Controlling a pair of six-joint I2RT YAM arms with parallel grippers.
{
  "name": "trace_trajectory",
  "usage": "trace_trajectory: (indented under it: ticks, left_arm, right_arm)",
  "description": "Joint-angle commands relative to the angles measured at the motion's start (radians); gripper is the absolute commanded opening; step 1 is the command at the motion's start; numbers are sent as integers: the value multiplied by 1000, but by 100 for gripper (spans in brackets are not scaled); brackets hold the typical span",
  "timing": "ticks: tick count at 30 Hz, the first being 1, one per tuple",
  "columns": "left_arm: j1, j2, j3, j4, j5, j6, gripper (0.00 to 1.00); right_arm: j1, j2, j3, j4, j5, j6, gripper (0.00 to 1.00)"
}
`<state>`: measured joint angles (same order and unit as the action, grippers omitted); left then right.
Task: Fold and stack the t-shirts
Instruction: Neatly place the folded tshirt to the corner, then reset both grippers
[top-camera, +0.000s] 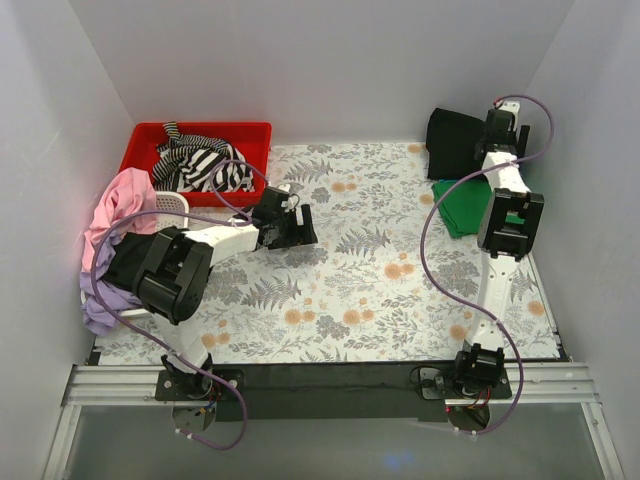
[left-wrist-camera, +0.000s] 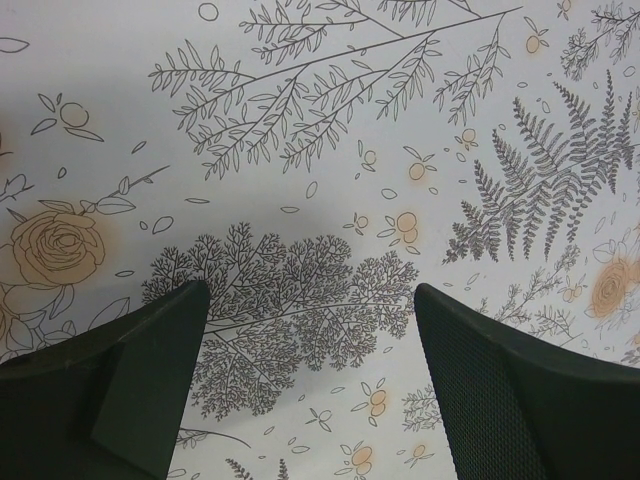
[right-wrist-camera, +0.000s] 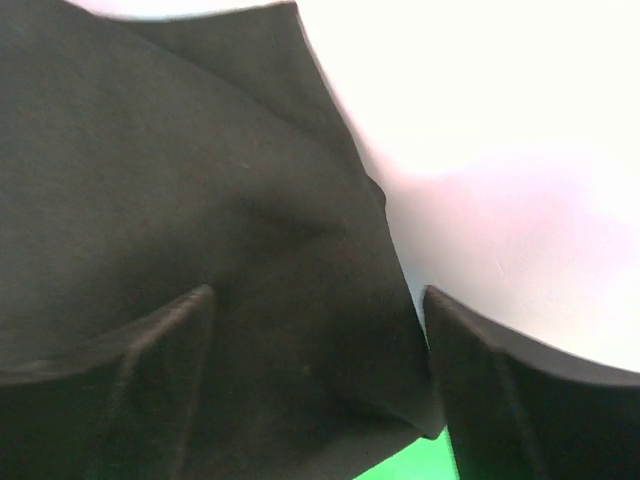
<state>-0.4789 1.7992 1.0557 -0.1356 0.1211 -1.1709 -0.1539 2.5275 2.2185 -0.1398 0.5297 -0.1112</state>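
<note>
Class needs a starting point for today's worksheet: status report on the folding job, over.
Left gripper open, over tablecloth. Right gripper open above black t-shirt, which overlaps green t-shirt. No obstruction seen.

The bin (top-camera: 200, 128) sits at the table's (top-camera: 360, 300) far left corner, with a bundled t-shirt (top-camera: 205, 165) inside it. Just in front of the bin, at the table's left edge, stands the basket (top-camera: 173, 203), and a heap of t-shirts (top-camera: 120, 200) lies draped over it. At the table's far right corner lies a folded t-shirt (top-camera: 455, 140). Its near edge overlaps a flat t-shirt (top-camera: 462, 205) spread in front of it by the table's right edge. The left gripper (top-camera: 303, 228) hangs above the table left of centre. The right gripper (top-camera: 490, 130) hangs over the folded t-shirt.
</note>
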Motion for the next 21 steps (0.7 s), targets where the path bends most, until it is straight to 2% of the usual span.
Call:
trace_trajectory:
  ticks: [1, 4, 13, 16, 21]
  left_arm:
    - [3, -14, 32, -10, 6, 10, 83]
    - [3, -21, 33, -12, -9, 10, 83]
    - [3, -83, 36, -48, -150, -1, 84]
    - [3, -98, 41, -62, -175, -4, 85]
    - [3, -121, 69, -105, -222, -9, 84]
  right_arm:
    - [34, -74, -37, 108, 87, -54, 91]
    - [63, -148, -66, 131, 92, -79, 98]
    - [201, -452, -321, 213, -28, -99, 98]
    - [253, -553, -416, 168, -66, -58, 98]
    - [342, -686, -529, 1, -276, 85, 98]
